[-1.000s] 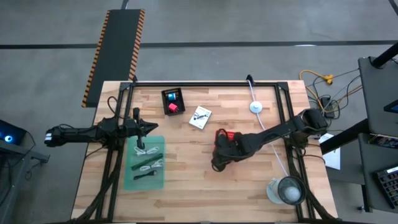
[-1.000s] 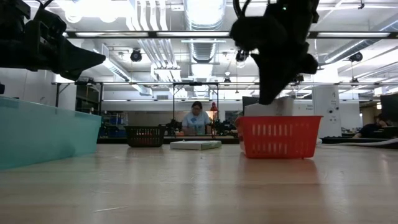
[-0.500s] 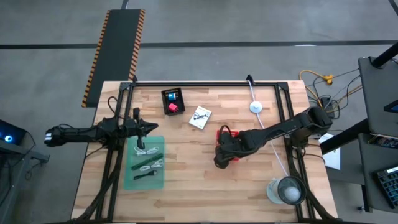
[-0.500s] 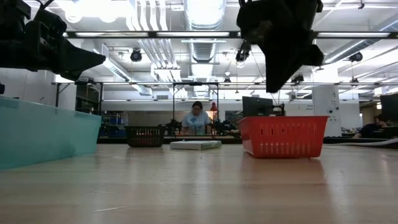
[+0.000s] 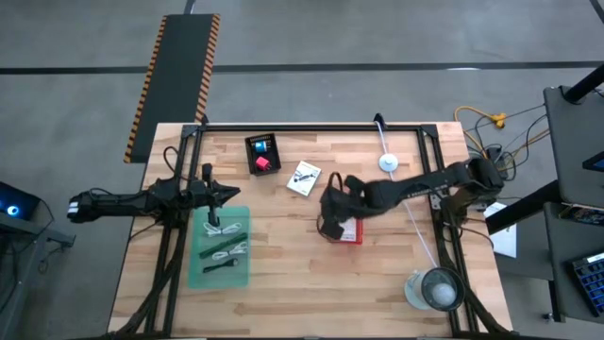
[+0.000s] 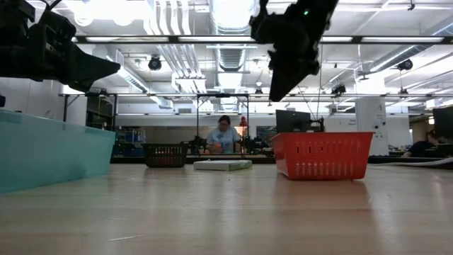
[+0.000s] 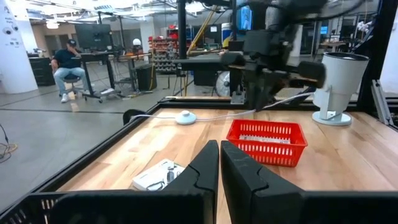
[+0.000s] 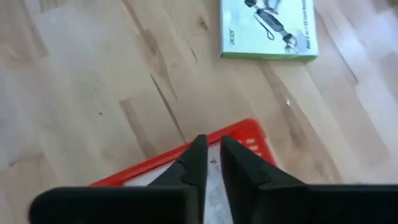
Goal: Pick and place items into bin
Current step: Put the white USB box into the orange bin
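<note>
One white printed packet was seen lying flat on the wood, near the right gripper and just past its fingertips, apart from them. One red basket was found directly under that gripper, with the tips hanging above its rim. The right fingers were drawn nearly together with only a slim gap, and nothing was clamped between them. Something pale was glimpsed inside the basket, but what it was could not be told.

Farther beyond the packet from the right gripper, one black tray was noted, with one blue cube and one red cube inside it, side by side.

The left gripper was held clenched and empty, well apart from the right one. One teal bin was placed right below and ahead of it. White and black cable pieces were seen lying in the bin; about four, though the exact count was unclear.

One white lamp was left well behind the right gripper, near that arm's side of the table.
</note>
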